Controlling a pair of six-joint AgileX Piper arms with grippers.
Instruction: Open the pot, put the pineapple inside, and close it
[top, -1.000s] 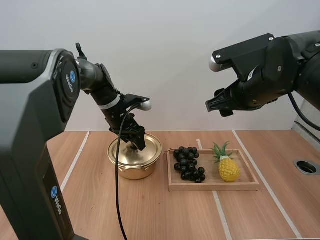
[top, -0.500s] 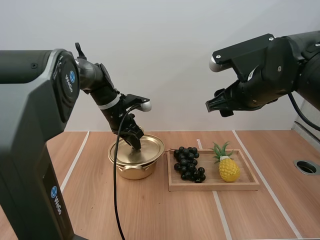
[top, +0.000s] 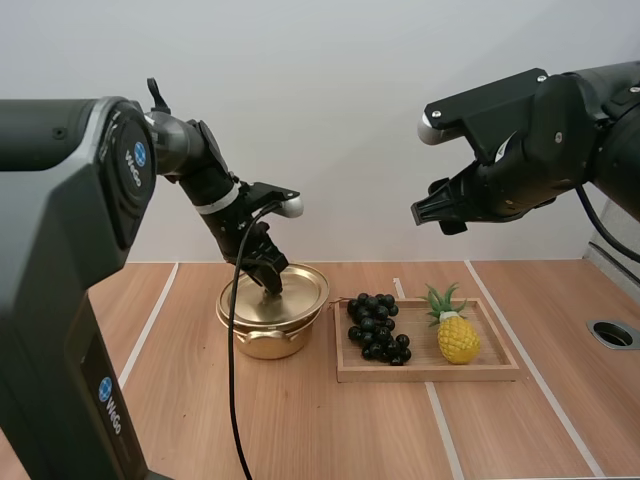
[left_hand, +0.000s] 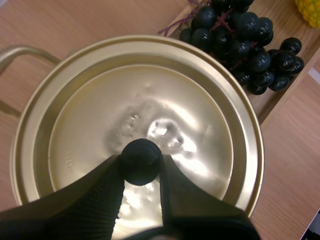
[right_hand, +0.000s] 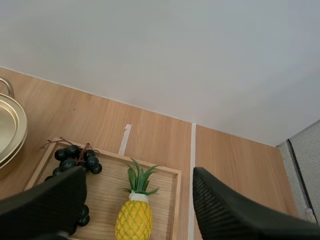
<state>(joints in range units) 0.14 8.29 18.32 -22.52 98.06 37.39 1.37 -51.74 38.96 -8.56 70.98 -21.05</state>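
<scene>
Pineapple (top: 457, 335) lying on the right half of the wooden tray (top: 430, 372), lower right of centre in the high view, just beside the grapes (top: 375, 325). Left of the tray, gold pot (top: 262, 340) on the bench (top: 500, 430), with lid (top: 285, 290) slightly tilted over its mouth. Left end effector (top: 268, 282) closed on the black lid knob (left_hand: 141, 161), pinched between both fingertips. Right end effector (top: 430, 213) high at upper right, well apart from everything, fingers spread wide, holding nothing.

The wooden table (top: 320, 430) bears a gold pot (top: 262, 340) and, beside it, a wooden tray (top: 430, 372).
</scene>
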